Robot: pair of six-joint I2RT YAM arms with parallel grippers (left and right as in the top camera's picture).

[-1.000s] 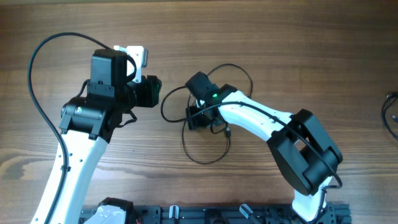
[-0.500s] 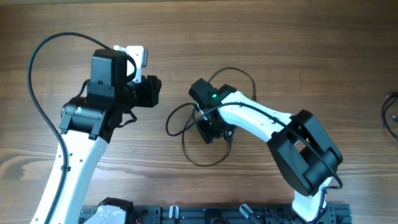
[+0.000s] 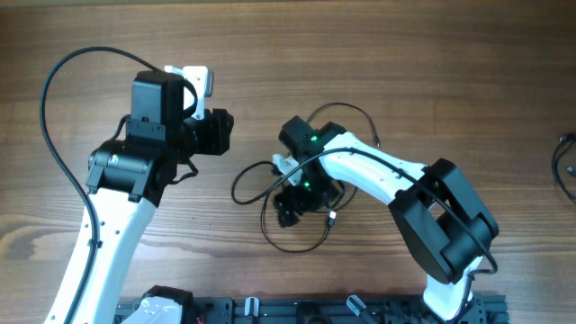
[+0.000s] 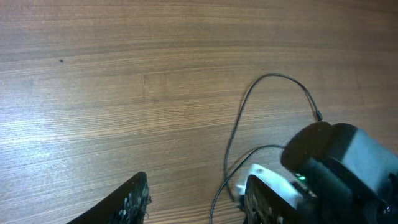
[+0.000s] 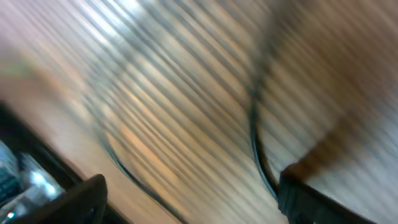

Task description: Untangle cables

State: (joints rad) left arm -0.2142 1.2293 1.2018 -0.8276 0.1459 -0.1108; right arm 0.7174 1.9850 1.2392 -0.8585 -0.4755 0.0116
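The cables (image 3: 261, 182) are thin black cords lying in loose overlapping loops on the wooden table, with a small plug end (image 3: 331, 218) near the front. My right gripper (image 3: 290, 205) hangs over the loops and points toward the table's front. In the blurred right wrist view it (image 5: 193, 199) is open, with cable strands (image 5: 254, 134) running across the table between and beside its fingers. My left gripper (image 3: 225, 133) is open and empty, left of the loops. In the left wrist view it (image 4: 196, 202) faces a cable strand (image 4: 233, 140) and the right arm's wrist (image 4: 339, 162).
Another black cord (image 3: 567, 162) lies at the table's right edge. A thick black wire (image 3: 54, 99) arcs from the left arm at the far left. The arm mounts (image 3: 297, 310) line the front edge.
My right gripper has swung from the middle of the tangle toward the front. The cable loops have shifted with it, the left loop spreading forward. The left arm has not moved.
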